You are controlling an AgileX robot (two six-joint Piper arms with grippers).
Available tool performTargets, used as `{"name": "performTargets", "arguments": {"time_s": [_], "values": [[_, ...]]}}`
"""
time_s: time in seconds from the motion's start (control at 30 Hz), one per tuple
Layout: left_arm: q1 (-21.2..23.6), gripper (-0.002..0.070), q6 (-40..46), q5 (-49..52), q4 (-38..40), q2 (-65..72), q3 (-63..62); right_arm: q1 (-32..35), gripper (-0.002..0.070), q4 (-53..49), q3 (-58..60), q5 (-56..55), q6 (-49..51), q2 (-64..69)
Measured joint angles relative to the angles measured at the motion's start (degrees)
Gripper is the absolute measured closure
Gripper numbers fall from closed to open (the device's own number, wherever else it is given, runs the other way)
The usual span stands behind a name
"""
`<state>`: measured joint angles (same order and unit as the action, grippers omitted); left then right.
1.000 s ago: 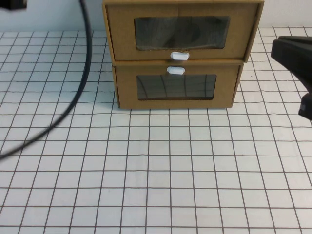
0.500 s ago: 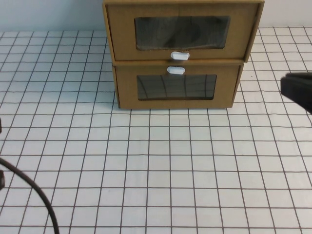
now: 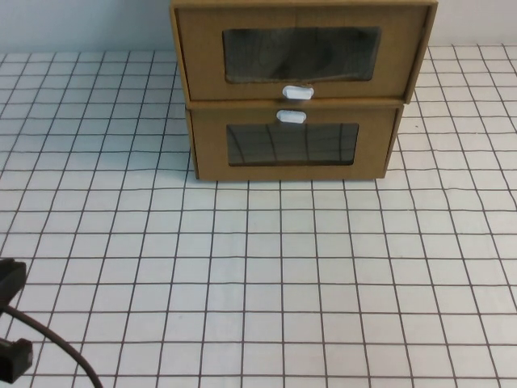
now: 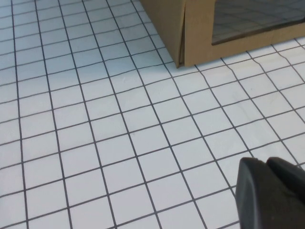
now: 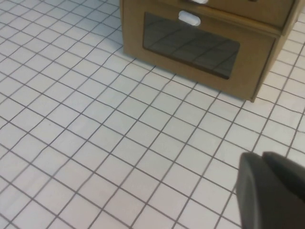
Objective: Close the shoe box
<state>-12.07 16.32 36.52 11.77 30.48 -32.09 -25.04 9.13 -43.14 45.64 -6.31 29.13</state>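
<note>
The shoe box point(image 3: 299, 52) is the upper brown cardboard box, with a wide clear window and a white pull tab point(image 3: 297, 92) below it. It sits on the matching lower drawer point(image 3: 292, 141), whose white tab point(image 3: 292, 117) is above its window. The shoe box's front seems to overhang the lower one slightly; its lower edge shows in the right wrist view point(image 5: 248, 9). My left gripper point(image 4: 266, 163) is shut and empty, well above the tiles, in front and to the left of the boxes. My right gripper point(image 5: 262, 156) is shut and empty, well in front of the lower drawer point(image 5: 190, 45).
The boxes stand at the back middle of a white grid-tiled table point(image 3: 283, 267). Black parts of the left arm point(image 3: 10, 323) and its cable show at the high view's bottom-left corner. The right arm is out of the high view. The lower drawer's corner shows in the left wrist view point(image 4: 195, 33).
The right arm has drawn back off the right edge of the high view. The left arm and its cable have dropped from the upper left to the bottom-left corner. The boxes have not moved.
</note>
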Motion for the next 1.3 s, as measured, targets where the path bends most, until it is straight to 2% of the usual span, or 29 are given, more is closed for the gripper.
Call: {"name": "performTargets", "arguments": {"time_s": [0.67,0.9,1.03,1.1,1.3], "values": [[0.0,0.0677,-0.09,0.57,-0.32,0.0,0.85,0.0,0.0689,-3.19,2.28,0.9,0.36,-2.97],[0.0,0.0677,-0.09,0.57,-0.43,0.0,0.85,0.0,0.0689,-10.69,2.28,2.6,4.91,-3.58],[0.0,0.0677,-0.09,0.57,-0.43,0.0,0.85,0.0,0.0689,-15.48,2.9,-0.73,7.54,-5.66],[0.0,0.0677,-0.09,0.57,-0.43,0.0,0.85,0.0,0.0689,-16.93,5.22,-5.97,8.62,-6.87],[0.0,0.0677,-0.09,0.57,-1.26,0.0,0.85,2.97,0.0689,-16.9,21.28,-19.57,14.92,-11.85]]}}
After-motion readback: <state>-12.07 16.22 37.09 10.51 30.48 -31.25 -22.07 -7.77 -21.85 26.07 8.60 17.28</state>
